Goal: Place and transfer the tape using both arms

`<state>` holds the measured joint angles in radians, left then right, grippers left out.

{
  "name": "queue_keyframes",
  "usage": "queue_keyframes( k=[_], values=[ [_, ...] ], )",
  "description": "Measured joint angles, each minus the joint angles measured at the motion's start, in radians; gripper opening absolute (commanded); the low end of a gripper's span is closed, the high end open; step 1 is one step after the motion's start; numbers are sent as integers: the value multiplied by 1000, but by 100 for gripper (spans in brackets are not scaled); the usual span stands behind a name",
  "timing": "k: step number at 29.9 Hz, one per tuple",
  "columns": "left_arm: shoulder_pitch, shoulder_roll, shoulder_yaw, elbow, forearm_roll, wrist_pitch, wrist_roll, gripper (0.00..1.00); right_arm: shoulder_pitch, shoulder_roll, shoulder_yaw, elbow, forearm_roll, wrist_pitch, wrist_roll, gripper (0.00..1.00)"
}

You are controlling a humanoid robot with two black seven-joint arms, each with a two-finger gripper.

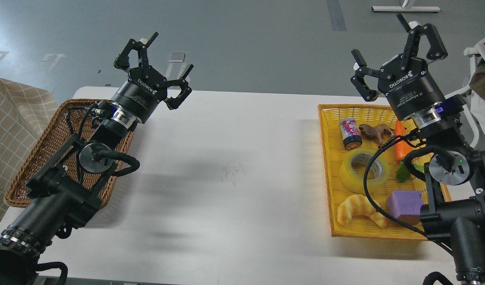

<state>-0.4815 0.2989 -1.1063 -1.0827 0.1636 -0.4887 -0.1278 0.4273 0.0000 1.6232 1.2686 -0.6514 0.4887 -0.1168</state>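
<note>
Both grippers raised, fingers spread wide, nothing held: left gripper (pixel 163 65) to the right of the wicker basket (pixel 32 166), right gripper (pixel 388 55) above the far end of the yellow tray (pixel 325 158). Tape (pixel 363 168) lies flat in the tray, below and nearer than the right gripper, between can (pixel 350 133) and croissant (pixel 359 209). Judged light, stiff, slick-sided; pinch one wall, one finger in the core.

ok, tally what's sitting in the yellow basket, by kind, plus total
In the yellow basket:
tape: 1
can: 1
toy animal: 1
carrot: 1
croissant: 1
purple block: 1
Total: 6
Both tools are open and hold nothing.
</note>
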Motion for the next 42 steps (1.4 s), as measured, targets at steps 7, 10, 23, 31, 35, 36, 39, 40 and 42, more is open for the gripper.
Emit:
queue_keyframes(
  k=[7, 10, 23, 31, 35, 36, 39, 40, 42],
  values=[
    [0, -1, -3, 0, -1, 0, -4, 98, 10, 0, -5, 1, -5, 0, -4, 100],
    [1, -1, -3, 0, -1, 0, -4, 98, 10, 0, -7, 6, -16, 0, -4, 100],
    [2, 2, 3, 0, 0, 0, -4, 98, -3, -226, -129, 42, -293, 0, -3, 100],
    [1, 2, 2, 0, 2, 0, -5, 98, -60, -417, -139, 143, -499, 0, -2, 100],
    [0, 2, 1, 0, 2, 0, -5, 98, -84, -502, -143, 167, -597, 0, -2, 100],
    [0, 2, 1, 0, 2, 0, -5, 98, -87, -517, -148, 169, -620, 0, -2, 100],
    [0, 2, 1, 0, 2, 0, -5, 98, -89, -550, -163, 170, -679, 0, -2, 100],
    [0, 2, 1, 0, 2, 0, -5, 98, -89, -557, -167, 171, -700, 0, -2, 100],
    [0, 2, 1, 0, 2, 0, -5, 98, -89, -575, -172, 173, -744, 0, -3, 100]
  ],
)
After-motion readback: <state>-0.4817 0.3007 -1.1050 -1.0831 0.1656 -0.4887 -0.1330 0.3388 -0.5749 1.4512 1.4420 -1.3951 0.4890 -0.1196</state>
